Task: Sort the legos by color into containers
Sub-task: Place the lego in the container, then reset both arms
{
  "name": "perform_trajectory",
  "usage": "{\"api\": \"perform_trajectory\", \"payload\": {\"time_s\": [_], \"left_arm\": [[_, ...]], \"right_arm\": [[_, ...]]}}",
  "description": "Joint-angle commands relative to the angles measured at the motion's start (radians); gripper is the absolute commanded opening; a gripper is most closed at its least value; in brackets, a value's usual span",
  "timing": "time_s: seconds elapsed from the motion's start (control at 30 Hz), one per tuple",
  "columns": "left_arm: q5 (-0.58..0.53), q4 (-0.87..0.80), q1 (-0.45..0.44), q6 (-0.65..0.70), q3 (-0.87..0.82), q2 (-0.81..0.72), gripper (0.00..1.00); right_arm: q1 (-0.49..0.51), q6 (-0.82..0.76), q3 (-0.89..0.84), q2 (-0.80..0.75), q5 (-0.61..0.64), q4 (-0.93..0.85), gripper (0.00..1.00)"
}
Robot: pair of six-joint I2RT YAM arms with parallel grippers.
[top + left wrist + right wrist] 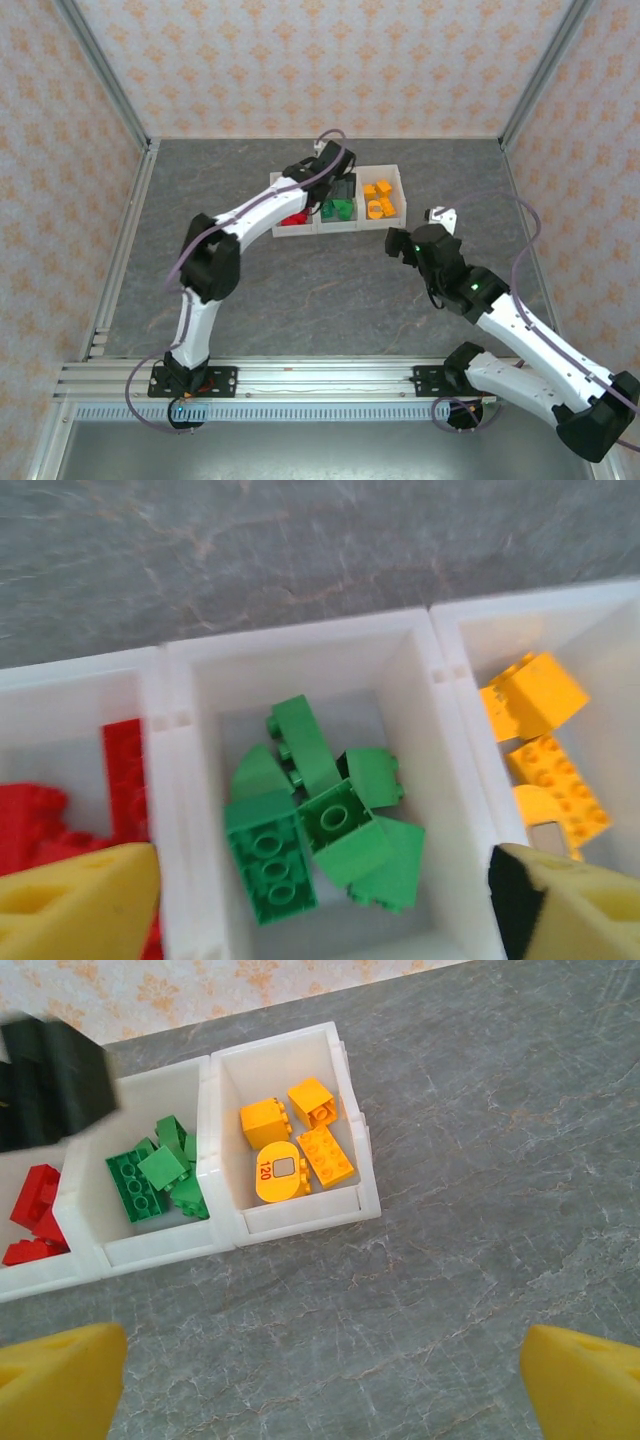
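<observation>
Left end effector (322,880), fingers spread, hovers above green legos (300,830).

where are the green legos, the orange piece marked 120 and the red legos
green legos (335,825), left wrist view, face of the square brick mid-pile
orange piece marked 120 (280,1175), right wrist view, its rounded flat face
red legos (38,1192), right wrist view, top of the upper brick
</observation>
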Motion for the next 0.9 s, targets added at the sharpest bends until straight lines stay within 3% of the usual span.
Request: {"api": "perform_trajectory", "payload": {"time_s": [0.0,0.2,0.3,0.47,0.6,0.73,0.87], "left_arm": [[-0.06,0.12,0.003,0.002,-0.133,-0.206,0.97],[-0.099,0.35,0.005,0.04,-0.56,-0.583,0.99],[-0.146,0.511,0.016,0.067,-0.814,-0.789,0.99],[-0.313,0.805,0.055,0.092,-1.23,-1.086,0.99],[-0.667,0.885,0.066,0.026,-1.444,-1.248,0.99],[-0.663,1.054,0.081,0.145,-1.59,-1.359,0.99],[-0.587,1.092,0.085,0.263,-1.62,-1.375,0.99]], "right_arm": [[0.0,-0.046,0.019,0.01,0.027,0.024,1.0],[-0.001,-0.211,-0.076,-0.073,0.083,0.175,1.0],[-0.001,-0.356,-0.179,-0.163,0.066,0.352,1.0],[-0.028,-0.581,-0.377,-0.192,0.158,0.724,1.0],[-0.24,-0.457,-0.418,-0.067,0.067,0.84,1.0],[-0.389,-0.405,-0.56,0.052,0.104,1.139,1.0],[-0.486,-0.322,-0.659,0.204,0.084,1.405,1.0]]}}
